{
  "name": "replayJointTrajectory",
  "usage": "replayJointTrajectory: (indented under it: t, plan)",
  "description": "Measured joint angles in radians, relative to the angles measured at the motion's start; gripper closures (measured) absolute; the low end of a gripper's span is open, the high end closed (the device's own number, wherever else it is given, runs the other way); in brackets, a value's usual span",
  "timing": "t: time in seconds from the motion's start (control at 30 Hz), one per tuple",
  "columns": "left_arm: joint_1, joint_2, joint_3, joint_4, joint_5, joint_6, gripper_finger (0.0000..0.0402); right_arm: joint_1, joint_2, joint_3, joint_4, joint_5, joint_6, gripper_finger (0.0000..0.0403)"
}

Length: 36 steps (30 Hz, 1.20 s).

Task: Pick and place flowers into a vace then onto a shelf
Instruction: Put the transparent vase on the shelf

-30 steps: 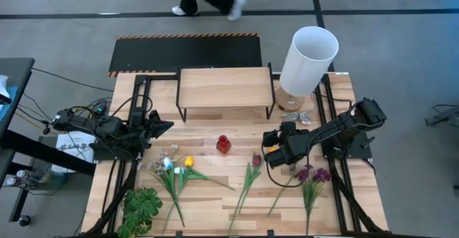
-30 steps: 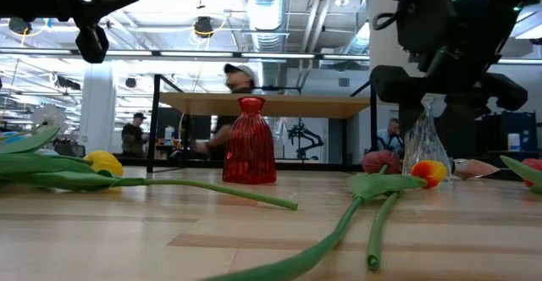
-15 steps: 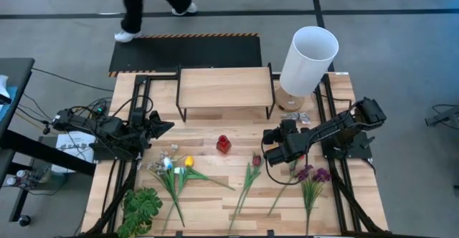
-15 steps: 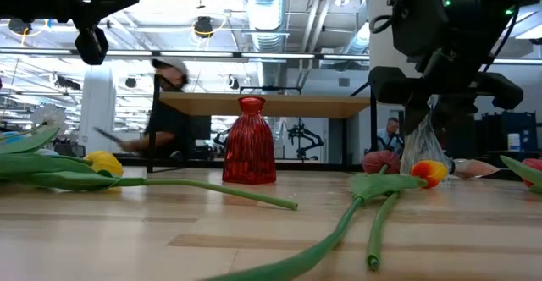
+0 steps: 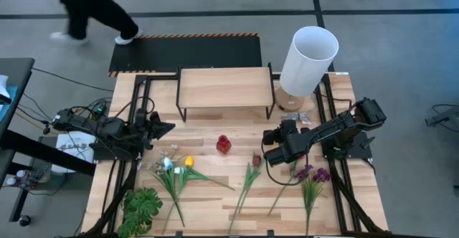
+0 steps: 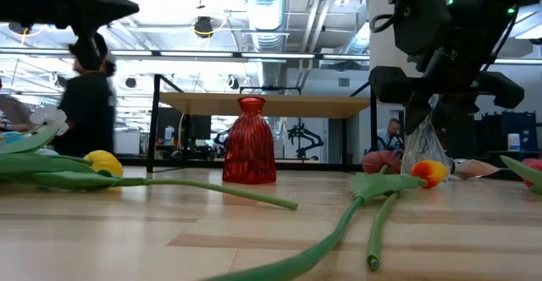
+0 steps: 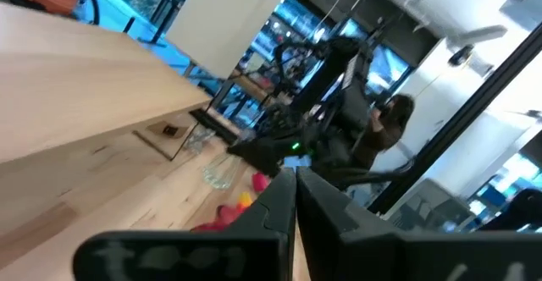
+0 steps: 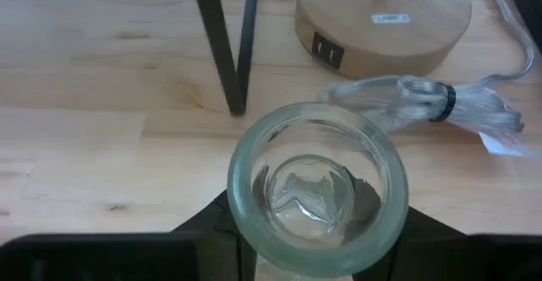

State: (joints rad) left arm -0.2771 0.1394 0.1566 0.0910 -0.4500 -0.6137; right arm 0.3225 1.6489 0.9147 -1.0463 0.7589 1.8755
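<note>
The flowers [image 5: 247, 181] lie unpicked along the near counter [image 5: 208, 202]. Mid-counter right, the right pincer [image 8: 313, 230] is clamped on a clear glass vase [image 8: 310, 184]. The left pincer [image 7: 295, 198] waits together at left. Farther off, the shelf [image 5: 224, 87] holds nothing.

You have a white cylinder [image 5: 309, 59] on a round wooden base [image 8: 383, 14] at the table's far right corner. A green leafy plant [image 5: 141, 208] lies at the near left corner. 1 person [image 5: 90, 5] is crossing the floor beyond, perhaps walking left.
</note>
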Motion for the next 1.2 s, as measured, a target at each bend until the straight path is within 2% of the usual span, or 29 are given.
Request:
replayJointTrajectory:
  t: [0.47,0.7,0.97,1.2]
  plan:
    - [0.000,0.000,0.000,-0.301,0.000,-0.003,0.0401,0.037,0.001,0.173,0.005,-0.004,-0.284,0.0287]
    - [0.000,0.000,0.000,-0.381,-0.001,-0.163,0.0401,0.028,0.001,0.342,0.013,0.002,-0.506,0.0287]
    - [0.000,0.000,0.000,-0.381,-0.006,-0.207,0.0401,-0.049,0.001,0.499,0.127,0.094,-0.783,0.0287]
    - [0.000,0.000,0.000,-0.379,-0.006,-0.207,0.0401,-0.189,0.001,0.526,0.344,0.141,-1.042,0.0288]
